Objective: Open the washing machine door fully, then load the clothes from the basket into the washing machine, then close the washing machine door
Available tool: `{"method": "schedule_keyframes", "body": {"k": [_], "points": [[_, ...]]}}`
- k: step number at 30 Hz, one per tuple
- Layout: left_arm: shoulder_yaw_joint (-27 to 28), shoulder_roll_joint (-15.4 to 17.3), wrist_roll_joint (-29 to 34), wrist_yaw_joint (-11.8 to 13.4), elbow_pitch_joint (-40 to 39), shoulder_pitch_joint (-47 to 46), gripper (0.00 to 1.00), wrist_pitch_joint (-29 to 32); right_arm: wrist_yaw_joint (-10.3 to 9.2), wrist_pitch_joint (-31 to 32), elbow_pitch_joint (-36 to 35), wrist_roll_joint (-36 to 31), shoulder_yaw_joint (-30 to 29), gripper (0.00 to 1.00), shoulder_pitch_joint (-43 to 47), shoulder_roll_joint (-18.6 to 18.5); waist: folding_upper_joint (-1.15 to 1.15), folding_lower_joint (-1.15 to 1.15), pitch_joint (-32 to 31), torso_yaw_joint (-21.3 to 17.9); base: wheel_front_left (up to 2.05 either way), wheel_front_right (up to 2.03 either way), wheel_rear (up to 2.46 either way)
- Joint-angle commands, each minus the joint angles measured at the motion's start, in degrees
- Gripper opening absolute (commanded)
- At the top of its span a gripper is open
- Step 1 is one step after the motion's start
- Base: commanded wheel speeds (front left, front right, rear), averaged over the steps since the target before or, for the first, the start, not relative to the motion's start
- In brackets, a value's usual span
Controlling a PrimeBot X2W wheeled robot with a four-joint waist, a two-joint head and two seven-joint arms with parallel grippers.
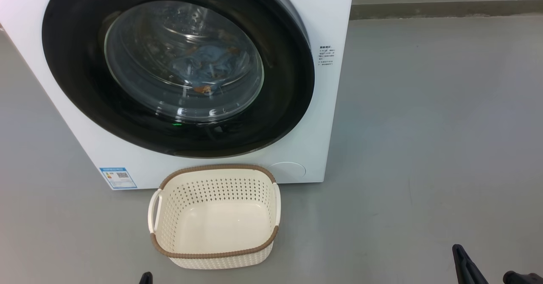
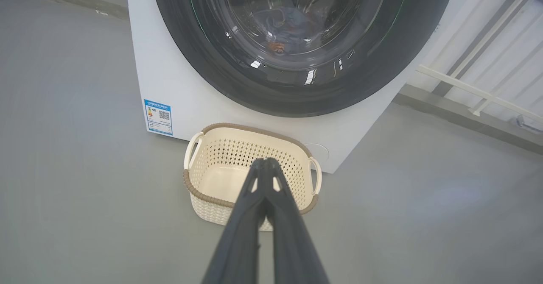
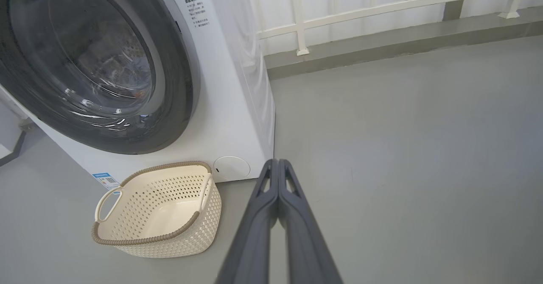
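My left fingers (image 2: 265, 165) are pressed together along their length, with nothing between them. My right fingers (image 3: 278, 167) are likewise closed tip to tip and hold nothing.

Straight beyond the left fingertips sits the basket (image 2: 250, 130), upright on the grey floor (image 2: 76, 190). In the left wrist view the tips overlap its perforated far wall, and its pale bottom shows on either side of them. It stands just in front of the washing machine (image 2: 186, 89); I cannot tell whether the two touch. The blue label sticker (image 2: 158, 117) is on the machine's front, off to the left of these fingers and farther away.

Above and beyond the left tips, the washing machine door (image 2: 203, 59) lies shut against the white front, its glossy black rim ringing the clear glass. Behind that glass, inside the drum, I can make out the clothes (image 2: 292, 23): light blue fabric with an orange patch low down.

From the right fingers, the basket is low and well to the left, apart from them. The round cap (image 3: 231, 168) on the machine's lower front is just left of the tips, and the machine's corner edge rises right above them. To the right of these fingers is open floor, with a white railing (image 3: 382, 7) far beyond.
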Motion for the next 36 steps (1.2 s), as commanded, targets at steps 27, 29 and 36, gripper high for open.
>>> {"method": "schedule_keyframes", "body": {"k": [27, 29, 36], "points": [[1.7, 1.5, -17.4, 0.0, -0.4, -4.2, 0.0, 4.1, -0.09, 4.7, -0.5, 17.9, -0.1, 0.0, -3.9, 0.4, 0.0, -0.02, 0.5, -0.4, 0.0, 0.0, 0.0], [1.9, 1.6, -18.6, 0.0, -0.4, -4.5, 0.0, 4.4, -0.1, 5.0, -0.4, 19.1, -0.1, 0.0, -4.2, 0.5, 0.0, -0.03, 0.5, -0.5, 0.0, 0.0, 0.0], [2.3, 1.7, -22.8, -0.1, -0.3, -5.3, 0.0, 5.5, -0.12, 6.2, -0.3, 23.5, -0.2, 0.0, -5.0, 0.7, 0.0, -0.03, 0.6, -0.6, 0.0, 0.0, 0.0]]}}
